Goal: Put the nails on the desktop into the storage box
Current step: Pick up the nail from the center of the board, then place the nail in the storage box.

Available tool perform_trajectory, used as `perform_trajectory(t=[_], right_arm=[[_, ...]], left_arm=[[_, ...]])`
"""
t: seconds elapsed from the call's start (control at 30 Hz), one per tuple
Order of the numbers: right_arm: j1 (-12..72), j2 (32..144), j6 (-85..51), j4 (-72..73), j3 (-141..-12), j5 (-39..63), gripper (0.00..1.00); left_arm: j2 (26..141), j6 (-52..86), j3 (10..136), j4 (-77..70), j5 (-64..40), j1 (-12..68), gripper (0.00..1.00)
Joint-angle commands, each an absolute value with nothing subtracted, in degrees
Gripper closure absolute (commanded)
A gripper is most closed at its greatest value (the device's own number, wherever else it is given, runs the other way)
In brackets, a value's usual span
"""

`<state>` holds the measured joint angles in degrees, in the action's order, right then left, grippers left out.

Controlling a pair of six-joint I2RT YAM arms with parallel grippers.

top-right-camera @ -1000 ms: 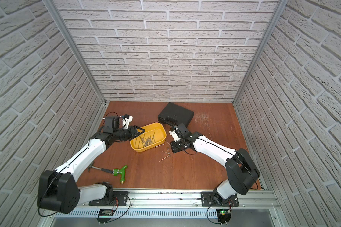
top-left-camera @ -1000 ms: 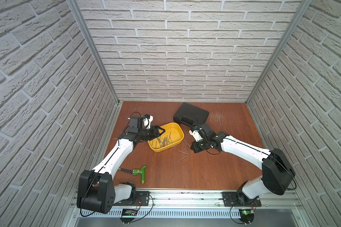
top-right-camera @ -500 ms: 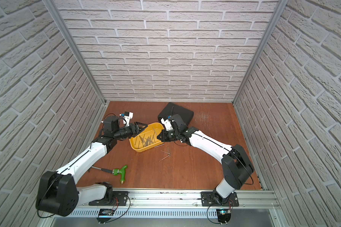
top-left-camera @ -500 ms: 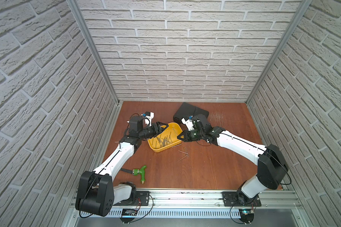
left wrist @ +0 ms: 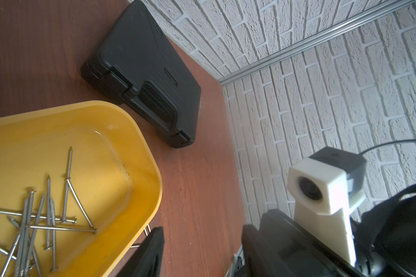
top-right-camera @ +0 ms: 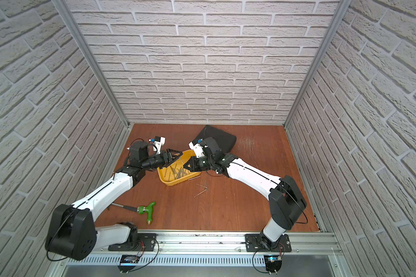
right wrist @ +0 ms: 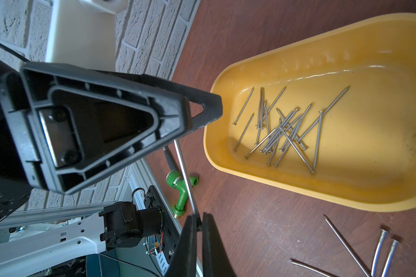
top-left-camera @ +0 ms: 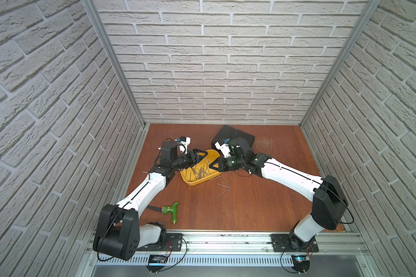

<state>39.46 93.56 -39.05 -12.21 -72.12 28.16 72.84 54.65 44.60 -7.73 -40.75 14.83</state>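
The yellow storage box (top-left-camera: 194, 184) (top-right-camera: 169, 181) (left wrist: 120, 144) (right wrist: 360, 182) sits on the reddish desktop (top-left-camera: 250, 206) and holds several nails (top-left-camera: 198, 171) (left wrist: 34, 227) (right wrist: 281, 129). My right gripper (top-left-camera: 211, 166) (right wrist: 199, 224) hovers at the box's right rim, shut on one nail (right wrist: 184, 172) by its end. My left gripper (top-left-camera: 205, 154) (left wrist: 202, 249) is open and empty above the box's far left rim. One of its fingers (right wrist: 111, 120) fills the right wrist view, with the held nail reaching toward it. Several loose nails (top-left-camera: 223, 188) (top-right-camera: 202, 188) (right wrist: 380, 247) lie on the desktop beside the box's near right corner.
A black moulded case (top-left-camera: 233, 136) (left wrist: 144, 67) lies behind the box, close to my right wrist. A green-handled tool (top-left-camera: 172, 211) (top-right-camera: 148, 212) (right wrist: 181, 189) lies near the front left by my left arm. Brick-pattern walls close in three sides.
My right gripper has risen from over the desktop beside the loose nails and moved left to the box's rim. My left gripper has barely moved, still over the box's far left rim.
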Motion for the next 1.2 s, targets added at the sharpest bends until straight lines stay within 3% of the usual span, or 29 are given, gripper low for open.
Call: perform_trajectory(t=[0.0,0.2,0.3,0.37,0.5,0.63,0.73,0.77,1.07,1.17], right_arm=[[40.37,93.86,-39.82,-10.19,-73.56,29.20,0.95],[40.78,94.55,-39.77,-10.14,-73.95,28.84,0.95],[40.88,94.91,-39.23,-11.00,-74.74,28.53,0.95],[40.97,95.02,-38.23,-12.90,-75.68,27.37,0.86],[41.00,93.65,-32.93,-19.17,-77.71,21.06,0.48],[41.17,90.70,-23.70,-24.26,-77.40,12.33,0.22],[40.97,89.19,-18.55,-26.36,-75.75,8.03,0.11],[40.96,88.47,-18.16,-26.28,-74.79,6.43,0.03],[39.86,89.21,-17.58,-35.07,-75.21,5.92,0.00],[40.63,89.63,-13.36,-39.00,-75.37,6.84,0.04]], left_arm=[[73.18,54.70,45.54,-10.55,-40.21,15.47,0.51],[73.18,54.67,45.54,-10.21,-40.69,15.54,0.71],[73.12,54.67,45.37,-10.02,-40.96,15.47,0.86],[73.02,54.49,45.38,-9.73,-41.05,15.47,1.00],[72.95,53.16,45.79,-7.31,-41.01,15.12,1.00],[73.27,47.30,48.01,2.26,-38.44,14.77,1.00],[74.64,42.62,49.59,8.21,-35.51,13.85,1.00],[75.40,41.40,49.99,9.53,-34.69,13.43,1.00],[88.89,34.94,53.90,10.76,-33.57,10.52,1.00],[92.68,33.31,55.72,11.40,-33.06,10.54,1.00]])
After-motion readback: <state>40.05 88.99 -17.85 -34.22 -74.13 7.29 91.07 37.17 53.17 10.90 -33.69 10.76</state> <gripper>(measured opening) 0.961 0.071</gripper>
